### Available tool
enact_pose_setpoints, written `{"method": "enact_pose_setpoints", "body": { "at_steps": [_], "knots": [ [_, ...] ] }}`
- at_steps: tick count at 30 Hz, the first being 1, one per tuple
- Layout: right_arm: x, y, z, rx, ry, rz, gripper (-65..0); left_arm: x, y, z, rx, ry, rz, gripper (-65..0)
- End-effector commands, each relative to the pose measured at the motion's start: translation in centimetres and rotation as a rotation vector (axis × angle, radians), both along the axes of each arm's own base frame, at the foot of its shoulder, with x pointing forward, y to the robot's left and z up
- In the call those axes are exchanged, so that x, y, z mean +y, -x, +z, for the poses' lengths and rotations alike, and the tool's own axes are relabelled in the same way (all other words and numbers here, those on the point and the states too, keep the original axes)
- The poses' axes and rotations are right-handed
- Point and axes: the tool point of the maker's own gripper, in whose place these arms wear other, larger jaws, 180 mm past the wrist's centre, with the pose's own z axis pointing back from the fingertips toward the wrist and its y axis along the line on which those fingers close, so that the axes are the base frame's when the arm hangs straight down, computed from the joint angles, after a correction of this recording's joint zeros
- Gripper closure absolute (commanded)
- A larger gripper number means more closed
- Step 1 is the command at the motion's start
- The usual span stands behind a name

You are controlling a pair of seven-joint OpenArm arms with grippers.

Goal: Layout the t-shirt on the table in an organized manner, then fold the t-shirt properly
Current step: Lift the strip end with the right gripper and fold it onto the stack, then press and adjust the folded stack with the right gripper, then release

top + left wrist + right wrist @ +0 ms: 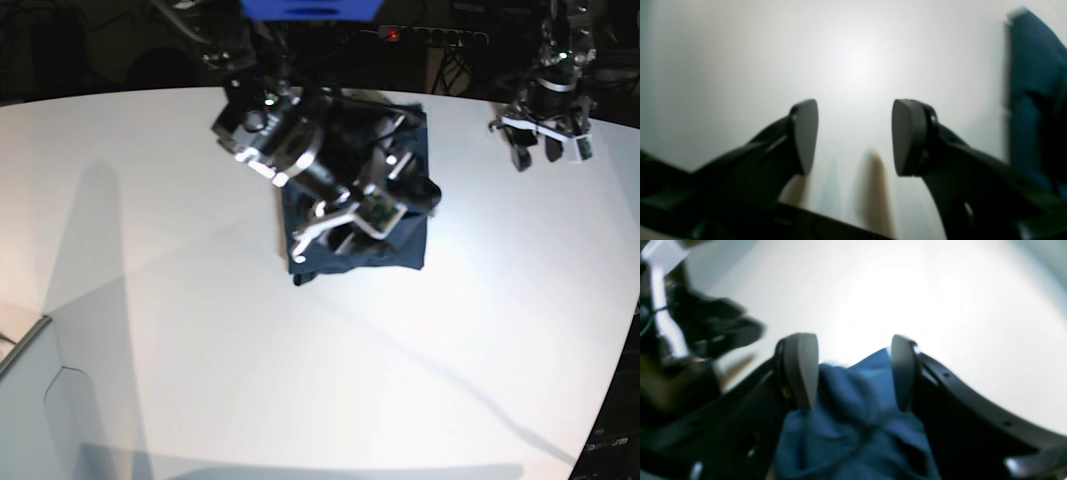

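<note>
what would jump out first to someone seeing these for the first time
The t-shirt, a dark compact bundle mid-table, partly hidden by the right arm. That arm's end effector is open with nothing between its fingers. The left end effector hangs open and empty near the far edge of the table.

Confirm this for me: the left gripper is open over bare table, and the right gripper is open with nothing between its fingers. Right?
Yes, that is right. The left gripper is open over bare table, and the right gripper is empty too: in the right wrist view, the blue t-shirt is on the table beyond its open fingers.
</note>
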Motion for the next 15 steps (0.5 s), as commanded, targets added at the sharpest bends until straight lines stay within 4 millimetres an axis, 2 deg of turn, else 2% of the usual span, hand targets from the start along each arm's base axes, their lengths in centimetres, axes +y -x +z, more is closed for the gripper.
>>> {"method": "enact_pose_setpoints", "body": {
  "at_steps": [1, 4, 7, 11, 15],
  "knots": [
    [-1.1, -0.8, 0.8, -0.026, -0.014, -0.039, -35.0, 0.3, -0.5, 1.2, -0.047, -0.006, -0.020, -34.2],
    [-3.9, -1.9, -0.6, -0.007, 0.026, -0.103, -35.1, 0.9, -0.6, 2.1, -0.086, 0.013, -0.038, -34.2],
    [-5.3, -1.5, -2.8, 0.027, 0.082, -0.093, -35.2, 2.0, -0.6, 2.9, -0.118, 0.017, -0.015, -34.2],
    [-4.4, 0.2, -5.5, 0.083, 0.126, -0.024, -35.2, 3.4, -0.3, 3.4, -0.131, 0.003, 0.019, -34.2],
    [-2.7, 1.6, -7.2, 0.126, 0.140, 0.044, -35.0, 3.5, -0.3, 3.4, -0.131, 0.001, 0.017, -34.2]
  ]
}}
